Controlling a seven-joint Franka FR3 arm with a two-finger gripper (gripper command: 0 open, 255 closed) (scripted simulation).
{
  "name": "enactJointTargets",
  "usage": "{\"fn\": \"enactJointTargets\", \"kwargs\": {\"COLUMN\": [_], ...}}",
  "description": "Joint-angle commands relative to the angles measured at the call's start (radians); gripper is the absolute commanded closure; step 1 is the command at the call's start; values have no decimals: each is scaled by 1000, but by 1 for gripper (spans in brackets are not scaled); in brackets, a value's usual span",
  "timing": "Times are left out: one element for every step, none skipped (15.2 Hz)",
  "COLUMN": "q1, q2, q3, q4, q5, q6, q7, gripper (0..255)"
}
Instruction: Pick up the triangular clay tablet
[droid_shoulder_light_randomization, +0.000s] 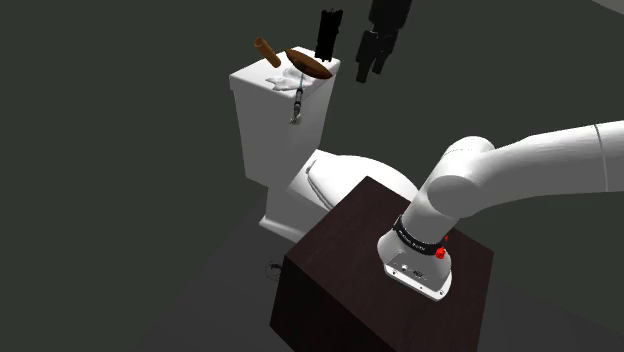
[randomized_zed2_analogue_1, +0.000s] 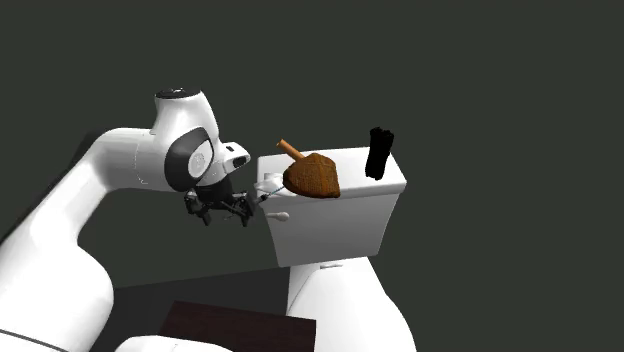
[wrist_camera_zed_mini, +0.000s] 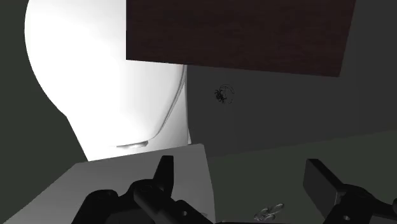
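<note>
Stand (droid_shoulder_light_randomization: 340, 300): nearest in the shoulder view, a dark brown box at lower right, with the white arm (droid_shoulder_light_randomization: 520, 165) rising from it.
Toilet tank (droid_shoulder_light_randomization: 275, 120): stood farther off toward that view's upper left, behind the white bowl (droid_shoulder_light_randomization: 345, 180).
Triangular tablet (droid_shoulder_light_randomization: 308, 66): brown, lay on the tank lid near its right end, partly over a white lump (droid_shoulder_light_randomization: 285, 80). A brown stick (droid_shoulder_light_randomization: 266, 49) lay just left of it and a black upright object (droid_shoulder_light_randomization: 328, 32) just behind.
Gripper (droid_shoulder_light_randomization: 372, 62): hung right of the tank and nearer the camera, apart from the tablet.

Tablet, second exterior view (randomized_zed2_analogue_1: 312, 177): showed as a broad brown wedge on the lid's left half, seemingly tilted. The stick (randomized_zed2_analogue_1: 290, 149) poked out behind it and the black object (randomized_zed2_analogue_1: 378, 152) stood well to the right.
Gripper, second exterior view (randomized_zed2_analogue_1: 222, 210): sat just off the tank's left end, near lid height, gripping nothing.

Jaws, wrist view: spread wide, with nothing between the fingers (wrist_camera_zed_mini: 164, 172).
Below the hand: the bowl (wrist_camera_zed_mini: 108, 76) and the stand (wrist_camera_zed_mini: 242, 32) lay beneath, with a grey flat corner, probably the lid, beside the gripper (wrist_camera_zed_mini: 242, 168).

Step in hand: judged to be the approach.
How to do it well: bring the hand over the lid first, then turn the wrist so the jaws straddle the tablet's thin faces. Descend from the side away from the stick and the black object, and close only once both pads flank the wedge.
</note>
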Motion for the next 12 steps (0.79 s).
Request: {"fn": "enactJointTargets", "kwargs": {"q1": [0,-4,-8,-15,-22,-31,-42,-55,-69,-86,-104,-123], "q2": [0,17,35,55,76,99,123,148,175,203,233,264], "q3": [0,23,47,70,92,115,139,162,186,210,234,259], "q4": [0,-12,-24,-34,-43,-51,-57,-61,-64,-64,-63,-59], "q5": [0,-31,-64,-98,-134,-171,-210,-252,-296,-343,-393,-446], "q6": [0,45,90,134,177,220,262,302,340,376,410,440], "q7": [0,10,22,36,51,70,90,113,139,167,198,232], "gripper": [0,0,0,0,0,0,0,0,0,0,0,0]}}
